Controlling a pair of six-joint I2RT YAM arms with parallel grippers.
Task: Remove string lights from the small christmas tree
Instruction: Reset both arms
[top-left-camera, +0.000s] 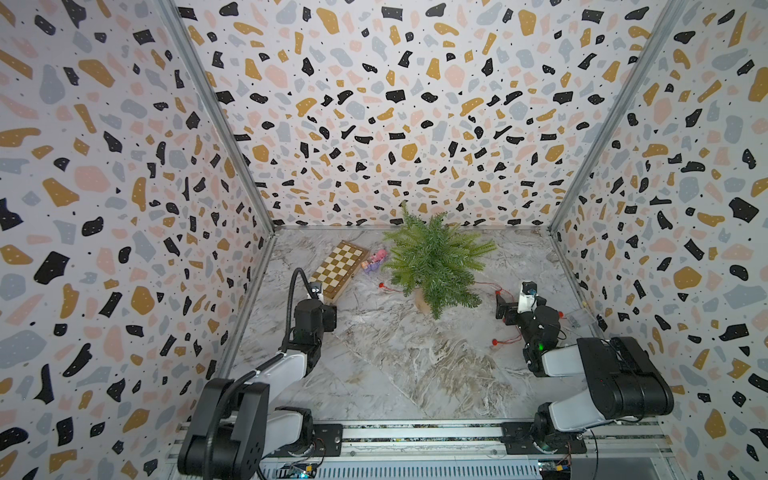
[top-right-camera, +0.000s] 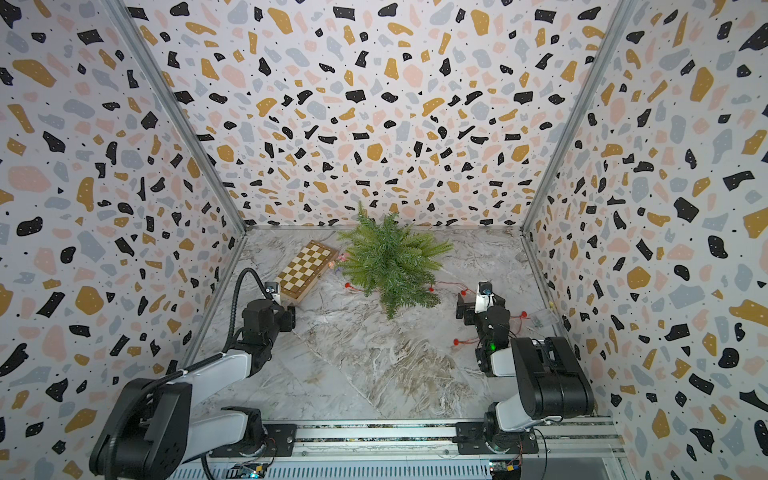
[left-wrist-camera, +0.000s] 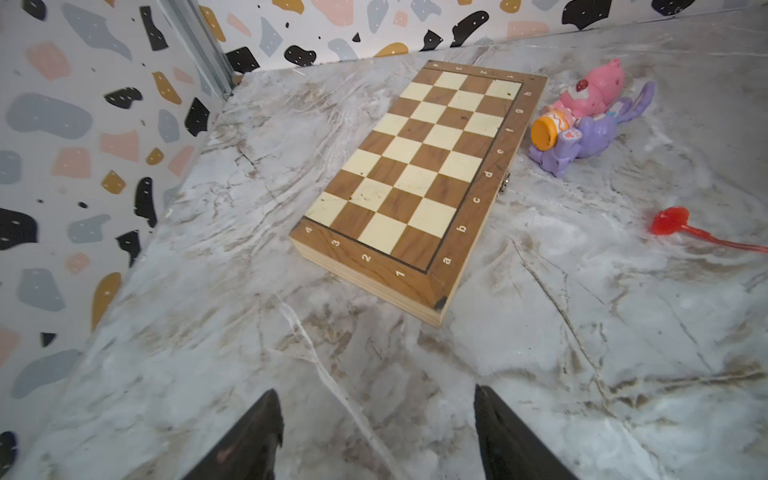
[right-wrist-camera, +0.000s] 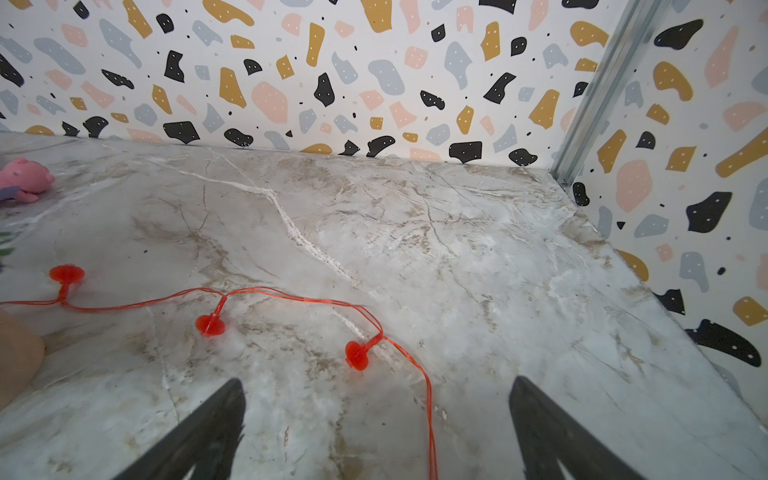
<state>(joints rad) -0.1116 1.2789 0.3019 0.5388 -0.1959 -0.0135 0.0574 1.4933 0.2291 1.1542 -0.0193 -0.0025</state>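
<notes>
My right gripper (right-wrist-camera: 377, 381) stands apart and empty. The string lights (right-wrist-camera: 356, 354) lie on the table (top-left-camera: 395, 353) near its right edge, just ahead of this gripper. Their wire runs across toward the small christmas tree (top-left-camera: 436, 259) and passes under its low branches. My left gripper (left-wrist-camera: 375, 389), also apart, is farther away. The chessboard (left-wrist-camera: 419, 166) reads a–h and 1–4.
</notes>
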